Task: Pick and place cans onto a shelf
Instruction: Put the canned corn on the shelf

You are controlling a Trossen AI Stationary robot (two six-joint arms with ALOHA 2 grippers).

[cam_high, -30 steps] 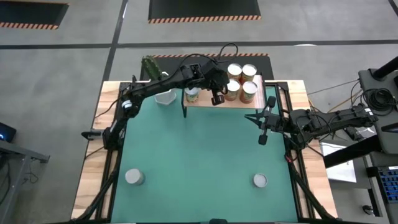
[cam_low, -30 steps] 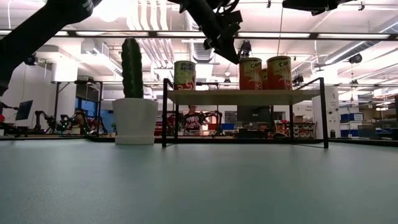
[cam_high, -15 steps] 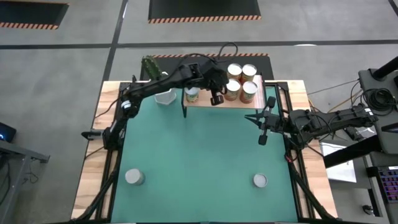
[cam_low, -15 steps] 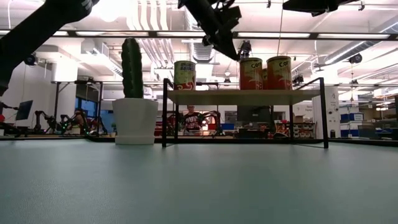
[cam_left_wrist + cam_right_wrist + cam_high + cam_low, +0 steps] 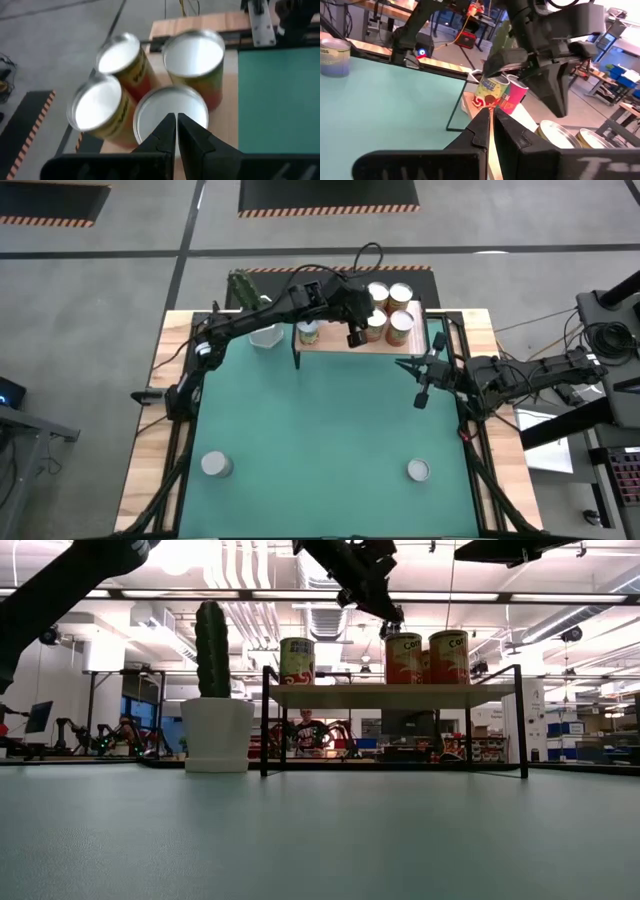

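Cans [image 5: 388, 310] on shelf [image 5: 330, 342] (six)

Overhead and table-level views share the shelf [image 5: 360, 340] — wrists close.

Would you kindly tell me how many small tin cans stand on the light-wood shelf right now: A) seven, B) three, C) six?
C: the views show a cluster of four cans plus one greenish-labelled and one pink can on the shelf; two more cans stand on the green mat.
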